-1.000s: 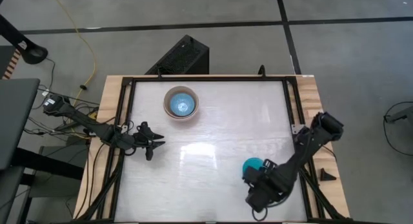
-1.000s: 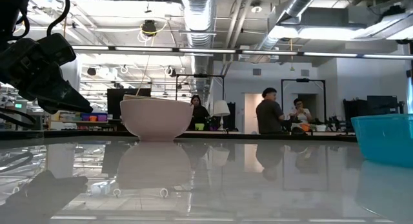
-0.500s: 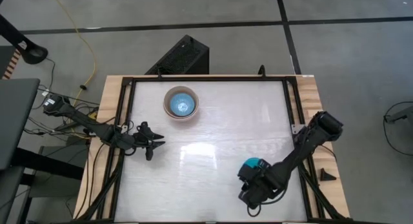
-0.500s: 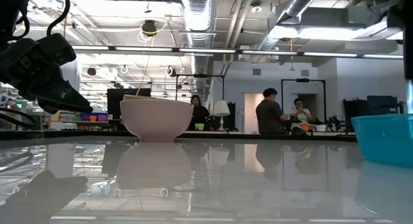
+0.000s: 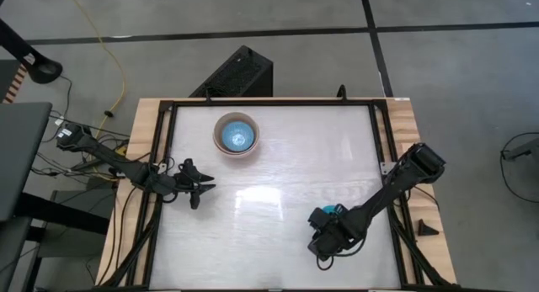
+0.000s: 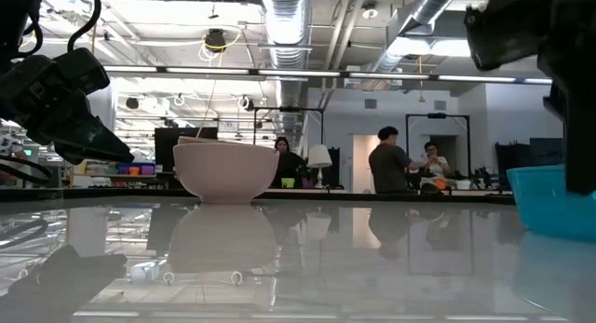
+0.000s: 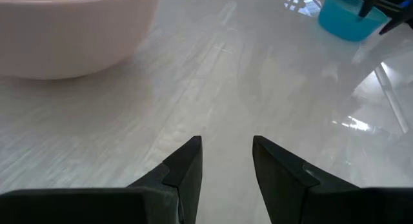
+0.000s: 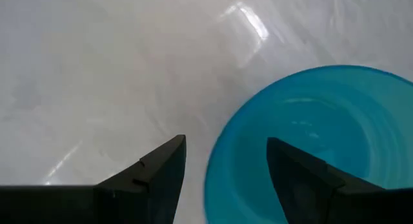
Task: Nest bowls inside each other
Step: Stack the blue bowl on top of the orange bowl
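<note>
My right jaws [image 8: 226, 162] hang apart over the teal bowl [image 8: 316, 140], straddling its near rim. If I close off-centre, the rim could slip and the bowl skid across the surface [image 5: 278, 157], away from the stack [image 5: 237, 135].

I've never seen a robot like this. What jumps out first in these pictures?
The teal bowl near the table's right front, with the right gripper open over its rim. Farther back sits a stack of bowls, blue inside. The left gripper waits, open, at the left edge.
</note>
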Tool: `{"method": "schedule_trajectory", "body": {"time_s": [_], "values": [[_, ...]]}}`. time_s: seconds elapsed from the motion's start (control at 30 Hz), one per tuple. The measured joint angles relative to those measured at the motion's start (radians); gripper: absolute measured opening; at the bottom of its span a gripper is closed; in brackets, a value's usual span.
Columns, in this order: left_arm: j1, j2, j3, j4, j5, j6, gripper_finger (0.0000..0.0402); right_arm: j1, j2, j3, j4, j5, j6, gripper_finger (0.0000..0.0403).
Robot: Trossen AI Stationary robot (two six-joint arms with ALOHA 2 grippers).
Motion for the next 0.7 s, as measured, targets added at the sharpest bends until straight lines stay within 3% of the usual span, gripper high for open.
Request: {"method": "schedule_trajectory", "body": {"time_s": [0.13,0.23,0.47,0.7], "values": [[0.0,0.0,0.0,0.0,0.0,0.0,0.0125,-0.005,0.0,-0.053,0.052,-0.005,0.0,0.0236],[0.0,0.0,0.0,0.0,0.0,0.0,0.0125,-0.008,0.0,-0.076,0.059,-0.022,-0.001,0.02],[0.0,0.0,0.0,0.0,0.0,0.0,0.0125,-0.045,-0.008,-0.074,0.06,-0.094,-0.095,0.003],[0.0,0.0,0.0,0.0,0.0,0.0,0.0125,-0.12,-0.046,0.061,-0.098,-0.117,-0.257,0.0035]]}}
